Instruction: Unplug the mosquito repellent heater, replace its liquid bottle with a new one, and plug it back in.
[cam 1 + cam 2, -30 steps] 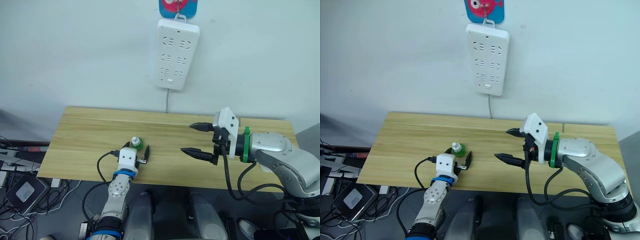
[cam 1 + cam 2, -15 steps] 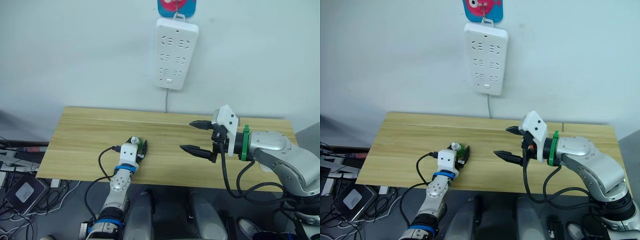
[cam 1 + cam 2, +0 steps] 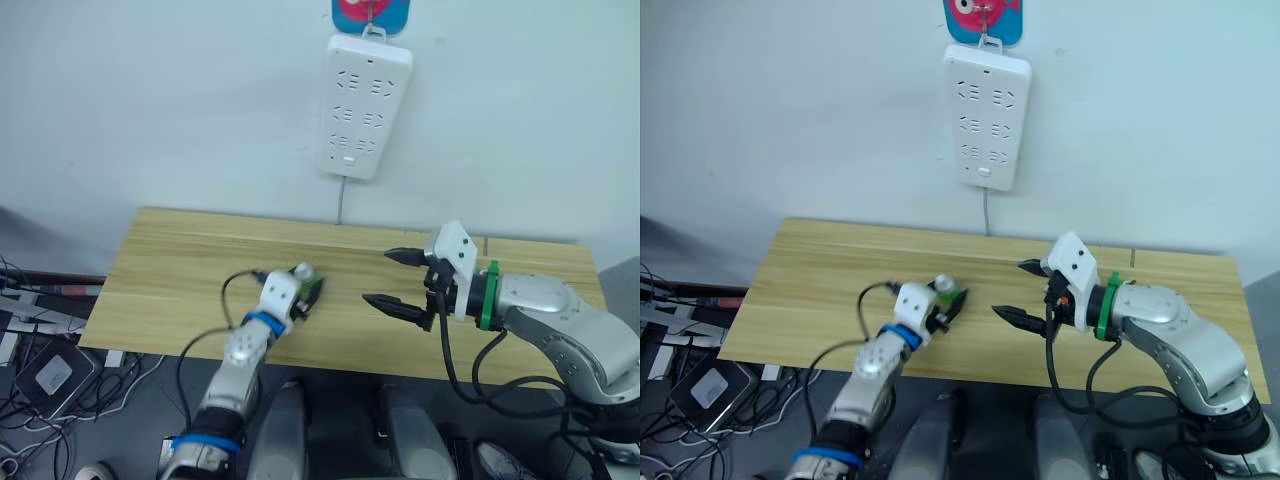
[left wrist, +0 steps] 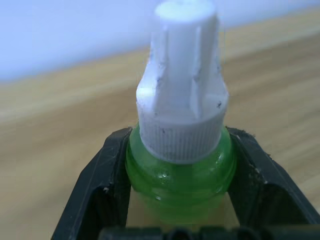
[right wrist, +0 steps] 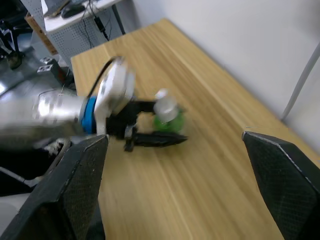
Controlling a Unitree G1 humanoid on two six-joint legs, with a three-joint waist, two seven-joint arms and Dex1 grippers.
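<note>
Even bright light; right wrist view motion-blurred.

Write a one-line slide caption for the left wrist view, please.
Left gripper clamps a green bottle with a white ribbed cap above the wooden table.

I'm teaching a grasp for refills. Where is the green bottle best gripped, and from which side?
Grip the green bottle by its round body just below the ribbed white cap, coming in level from the side, as the left tool has it now. The shoulder is wider than the tapering cap, so the fingers seat firmly there.
</note>
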